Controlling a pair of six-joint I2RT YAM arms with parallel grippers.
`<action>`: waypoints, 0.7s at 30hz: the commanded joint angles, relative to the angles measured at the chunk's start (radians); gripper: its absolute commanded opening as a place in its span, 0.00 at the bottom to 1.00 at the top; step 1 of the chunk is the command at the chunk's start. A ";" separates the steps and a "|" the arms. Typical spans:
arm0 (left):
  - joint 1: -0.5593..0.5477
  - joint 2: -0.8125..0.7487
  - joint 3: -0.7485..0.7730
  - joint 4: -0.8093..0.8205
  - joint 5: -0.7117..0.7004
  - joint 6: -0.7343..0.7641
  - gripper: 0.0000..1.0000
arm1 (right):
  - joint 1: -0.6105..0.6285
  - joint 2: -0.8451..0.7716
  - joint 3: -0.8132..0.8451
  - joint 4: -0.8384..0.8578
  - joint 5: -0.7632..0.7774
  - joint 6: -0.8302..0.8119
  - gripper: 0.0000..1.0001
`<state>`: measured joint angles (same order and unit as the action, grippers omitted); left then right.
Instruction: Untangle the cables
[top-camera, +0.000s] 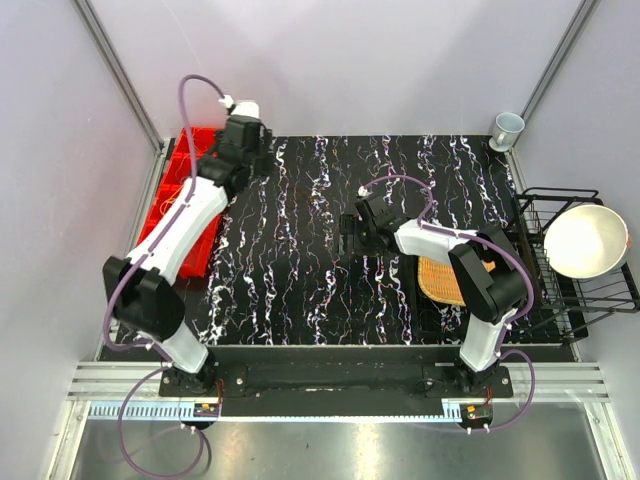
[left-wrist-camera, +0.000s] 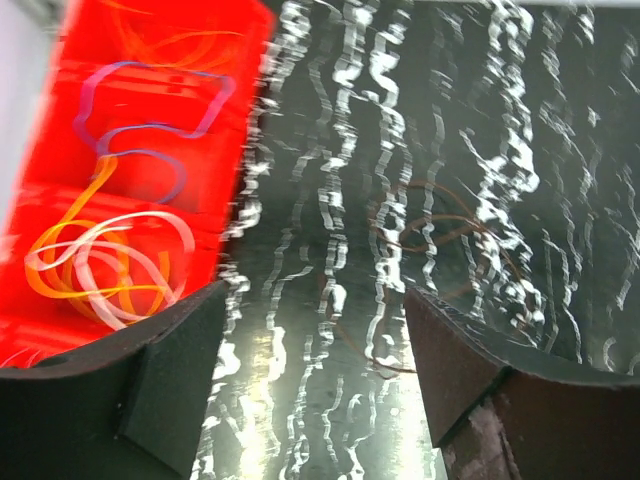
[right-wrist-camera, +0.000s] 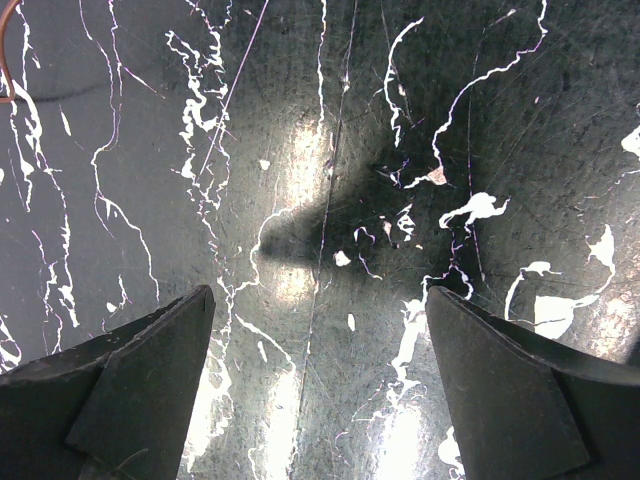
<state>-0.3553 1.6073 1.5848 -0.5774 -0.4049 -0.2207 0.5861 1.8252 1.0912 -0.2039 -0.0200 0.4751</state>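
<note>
The cables lie as loose orange, whitish and blue loops inside a red bin at the left of the left wrist view. One thin dark-red cable curls on the marbled black mat, ahead of my left gripper. That gripper is open and empty, beside the bin at the mat's far left. My right gripper hangs open over bare mat near the middle. A sliver of orange loop shows at the right wrist view's top-left edge.
The red bin borders the mat's left edge. A woven orange basket sits by the right arm. A black wire rack holds a white bowl at the right. A pale cup stands at the far right corner.
</note>
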 joint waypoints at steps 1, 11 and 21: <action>-0.046 0.104 0.050 0.011 0.057 0.034 0.77 | 0.000 0.051 -0.036 -0.081 -0.028 0.007 0.93; -0.076 0.339 0.153 -0.072 0.153 0.000 0.82 | 0.000 0.054 -0.037 -0.081 -0.026 0.005 0.92; -0.057 0.471 0.205 -0.108 0.147 0.015 0.82 | 0.001 0.060 -0.036 -0.081 -0.028 0.005 0.92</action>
<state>-0.4240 2.0499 1.7424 -0.6872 -0.2802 -0.2142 0.5861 1.8252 1.0912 -0.2035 -0.0200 0.4751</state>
